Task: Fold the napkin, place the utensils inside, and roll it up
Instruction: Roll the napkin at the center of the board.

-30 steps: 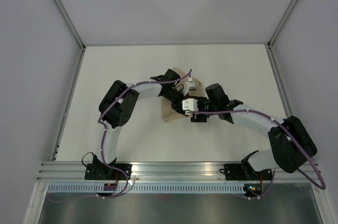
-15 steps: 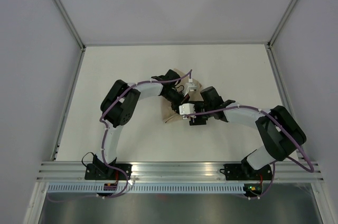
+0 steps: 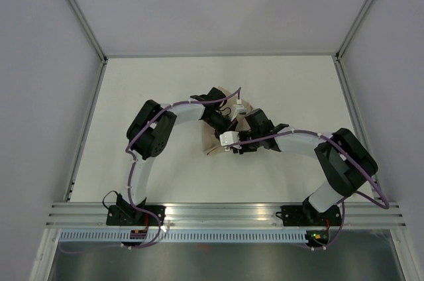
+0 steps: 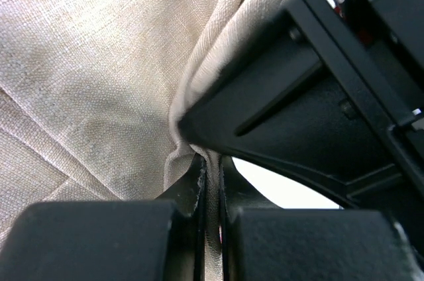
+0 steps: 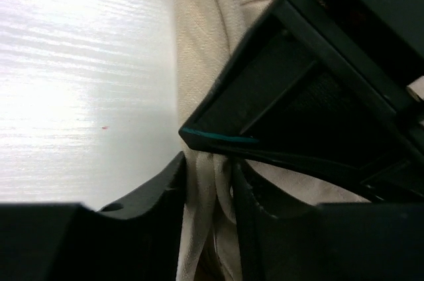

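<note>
The beige napkin (image 3: 213, 144) lies bunched mid-table, mostly covered by both grippers. My left gripper (image 4: 211, 181) is shut, with a thin fold of the napkin (image 4: 99, 82) pinched flat between its jaws. The right gripper (image 5: 209, 188) has closed on several bunched folds of the napkin (image 5: 199, 62), and cloth fills the gap between its fingers. From above, the left gripper (image 3: 224, 122) and right gripper (image 3: 229, 143) meet nose to nose over the cloth. A thin teal strip (image 5: 218, 136) runs along the black body above the right jaws; no utensils are in view.
The white table (image 3: 146, 82) is walled by a metal frame (image 3: 86, 122) at the left, right and back. Both arm bases (image 3: 136, 215) sit on the near rail. The two arms crowd each other at the centre.
The right arm has moved down, and its jaws have narrowed onto the napkin folds. The left gripper has kept its pinch.
</note>
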You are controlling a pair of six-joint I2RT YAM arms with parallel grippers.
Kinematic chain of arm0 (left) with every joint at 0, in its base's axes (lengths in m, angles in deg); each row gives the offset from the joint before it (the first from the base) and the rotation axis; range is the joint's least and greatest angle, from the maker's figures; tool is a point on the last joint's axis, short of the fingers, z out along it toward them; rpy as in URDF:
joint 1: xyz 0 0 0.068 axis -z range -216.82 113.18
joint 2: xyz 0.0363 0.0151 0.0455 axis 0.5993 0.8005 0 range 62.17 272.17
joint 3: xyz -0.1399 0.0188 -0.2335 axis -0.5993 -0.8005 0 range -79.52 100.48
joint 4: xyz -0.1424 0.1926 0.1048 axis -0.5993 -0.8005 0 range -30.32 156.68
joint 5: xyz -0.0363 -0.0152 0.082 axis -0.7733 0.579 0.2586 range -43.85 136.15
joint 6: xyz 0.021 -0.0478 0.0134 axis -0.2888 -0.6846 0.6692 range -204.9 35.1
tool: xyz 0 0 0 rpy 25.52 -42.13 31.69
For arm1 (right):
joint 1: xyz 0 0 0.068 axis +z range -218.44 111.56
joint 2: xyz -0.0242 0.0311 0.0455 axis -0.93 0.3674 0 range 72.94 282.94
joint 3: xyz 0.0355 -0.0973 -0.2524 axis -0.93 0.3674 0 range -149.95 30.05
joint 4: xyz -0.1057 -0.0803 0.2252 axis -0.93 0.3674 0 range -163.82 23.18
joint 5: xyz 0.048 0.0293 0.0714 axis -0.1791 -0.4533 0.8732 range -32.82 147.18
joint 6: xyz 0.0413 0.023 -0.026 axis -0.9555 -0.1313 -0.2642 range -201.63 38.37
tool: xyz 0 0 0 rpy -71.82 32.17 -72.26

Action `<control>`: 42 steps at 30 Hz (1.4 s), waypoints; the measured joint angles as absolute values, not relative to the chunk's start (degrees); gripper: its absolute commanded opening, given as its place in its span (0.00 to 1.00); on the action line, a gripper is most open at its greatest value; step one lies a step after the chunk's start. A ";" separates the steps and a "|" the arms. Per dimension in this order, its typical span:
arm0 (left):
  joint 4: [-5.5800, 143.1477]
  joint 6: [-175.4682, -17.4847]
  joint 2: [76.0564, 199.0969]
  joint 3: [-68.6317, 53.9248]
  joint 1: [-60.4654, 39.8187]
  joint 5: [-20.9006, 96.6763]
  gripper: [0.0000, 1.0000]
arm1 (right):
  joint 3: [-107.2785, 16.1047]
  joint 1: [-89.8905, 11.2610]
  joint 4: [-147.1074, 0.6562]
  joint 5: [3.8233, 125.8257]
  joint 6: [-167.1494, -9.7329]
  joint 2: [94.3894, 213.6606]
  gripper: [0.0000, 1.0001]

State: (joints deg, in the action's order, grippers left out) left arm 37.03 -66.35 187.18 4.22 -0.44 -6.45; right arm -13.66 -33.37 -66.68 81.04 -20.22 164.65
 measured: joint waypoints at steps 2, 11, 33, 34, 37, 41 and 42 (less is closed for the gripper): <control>37.01 -66.35 187.18 4.22 -0.44 -6.49 0.02 | -13.83 -33.24 -65.61 81.02 -20.13 164.78 0.24; 38.52 -67.51 186.98 3.35 -0.77 -6.71 0.29 | -15.91 -33.02 -62.12 80.69 -20.20 165.76 0.07; 75.08 -95.36 162.50 -21.15 -7.13 13.72 0.29 | -32.47 -36.02 -41.42 86.94 -23.39 176.19 0.00; 76.94 -96.38 160.87 -23.25 -7.31 15.95 0.30 | -33.39 -36.56 -40.15 87.75 -23.39 176.95 0.00; 83.08 -98.92 156.47 -30.40 -7.76 21.77 0.31 | -36.08 -37.83 -36.35 89.52 -23.19 178.87 0.01; 93.86 -101.17 149.13 -44.45 -7.70 29.00 0.33 | -40.28 -39.58 -30.62 92.32 -22.56 182.35 0.00; 96.04 -101.17 147.25 -47.91 -7.44 30.55 0.33 | -41.70 -40.04 -28.87 93.08 -22.27 183.46 0.00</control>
